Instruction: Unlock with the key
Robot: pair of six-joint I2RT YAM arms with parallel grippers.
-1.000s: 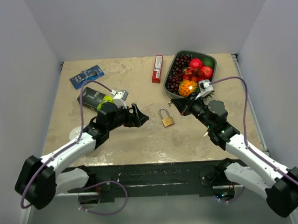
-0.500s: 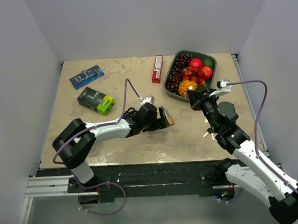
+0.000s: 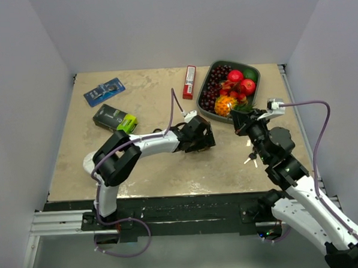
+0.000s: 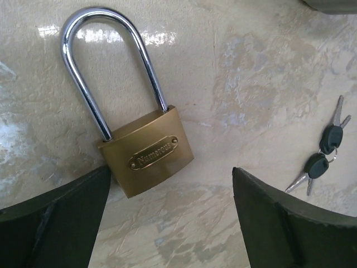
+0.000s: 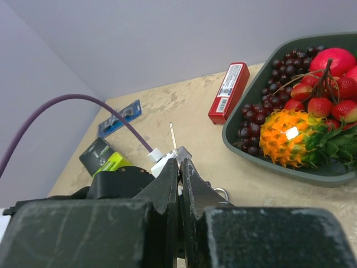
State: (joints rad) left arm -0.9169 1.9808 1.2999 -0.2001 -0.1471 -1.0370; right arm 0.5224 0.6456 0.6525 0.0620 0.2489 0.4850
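**Left wrist view: wide jaws hanging over the padlock, keys lying apart**

Left wrist camera is looking down at a slant at the brass padlock, which is lying flat on the mottled beige table with its shackle closed and pointing away from the gripper. The left gripper is hovering just over the lock's lower edge with its jaws spread wide, gripping nothing. One dark finger is sitting on each side of the brass body, and whether either is touching it is not showing.

A small bunch of black-headed keys is resting on the table to the right of the lock, apart from it and from both arms.

The right gripper is hanging above the table near the fruit tray, fingers pressed together. A thin metal sliver is sticking up from between its tips; what it is cannot be told. In the overhead view the left gripper is covering the padlock.
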